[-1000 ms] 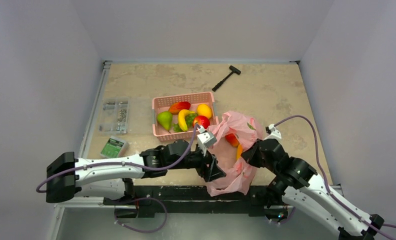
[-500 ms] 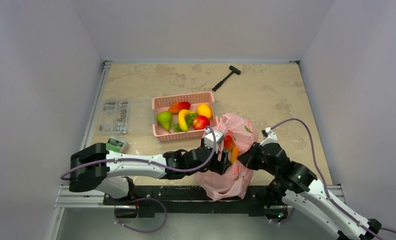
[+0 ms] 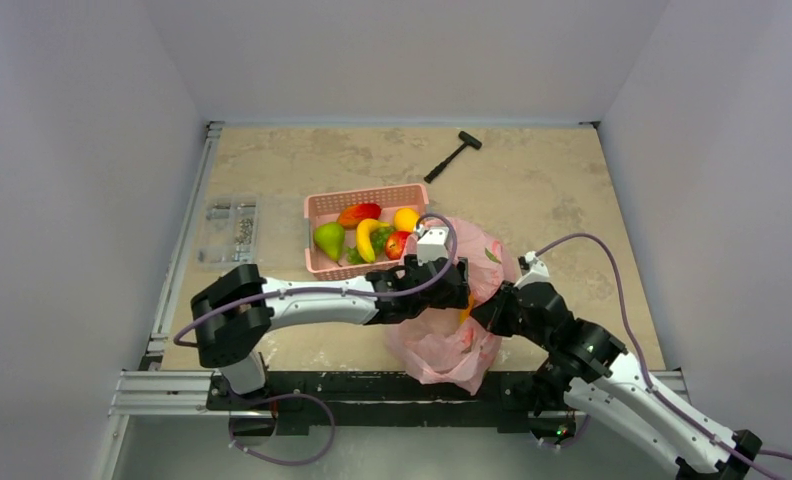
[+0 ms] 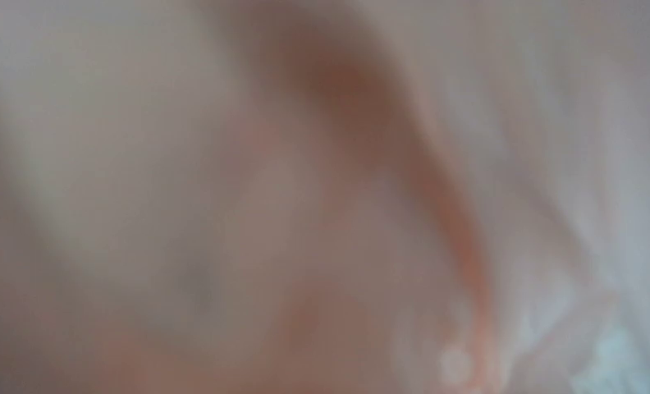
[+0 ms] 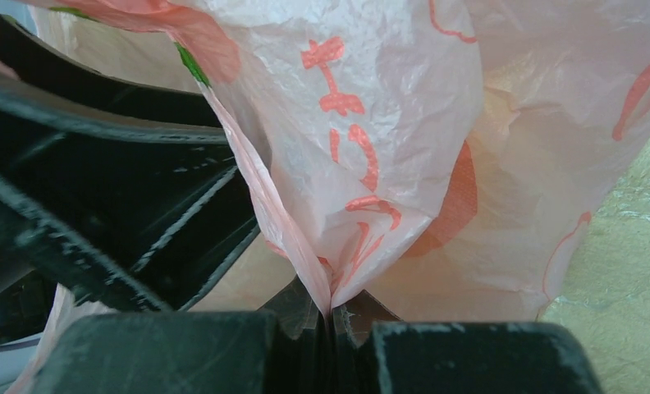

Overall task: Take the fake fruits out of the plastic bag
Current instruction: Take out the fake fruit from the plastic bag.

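**Left arm moved forward into the bag**

Since a second ago the left arm has been carried forward, and the left claw (image 3: 458, 288) is now sunk in the mouth of the plastic bag (image 3: 442, 345). How far it is open cannot be told, as its wrist view is filled by blurred pink film. Thin, crinkled, translucent pink film with red print is pinched flat in the closed right claw (image 5: 331, 316). The bag is slumped between both claws at the near edge of the desk (image 3: 552, 190). A glossy curved banana (image 3: 365, 240), a round red apple (image 3: 398, 244) and an oval orange-yellow fruit (image 3: 406, 218) are seen in the rigid slotted basket (image 3: 317, 262), just beyond the left claw.
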